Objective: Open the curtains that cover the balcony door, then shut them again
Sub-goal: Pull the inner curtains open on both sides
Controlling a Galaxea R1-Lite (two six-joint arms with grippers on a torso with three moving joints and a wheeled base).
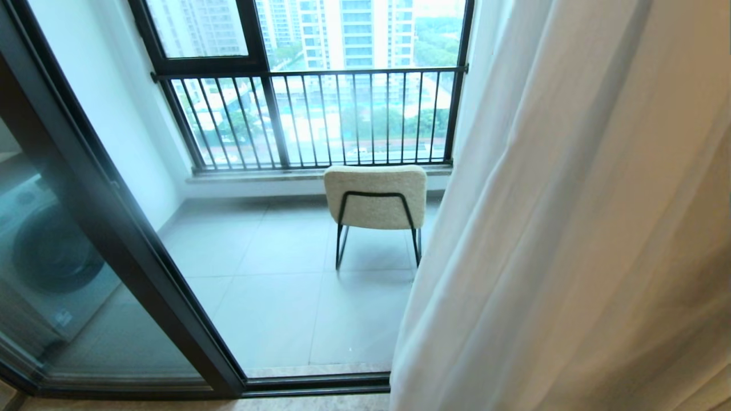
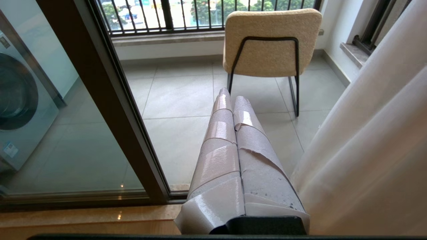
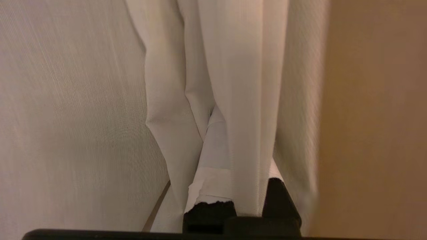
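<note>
Where folds hang, right hand [image 3: 222,140] pinches sheer curtains [image 3: 240,83].

The balcony floor [image 1: 274,297] is laid with large pale grey tiles, divided by thin grout lines. A single chair [image 1: 375,197] is carried by it, set near the barred window with its upholstered cream back turned toward the room; its thin black metal legs [image 1: 341,245] are planted directly on the tiles. At the near edge, the tiles are bounded by the dark threshold track [image 1: 317,382] of the doorway. On the left, behind the glass, a washing machine [image 1: 48,257] is seen standing on the same tiled floor.
</note>
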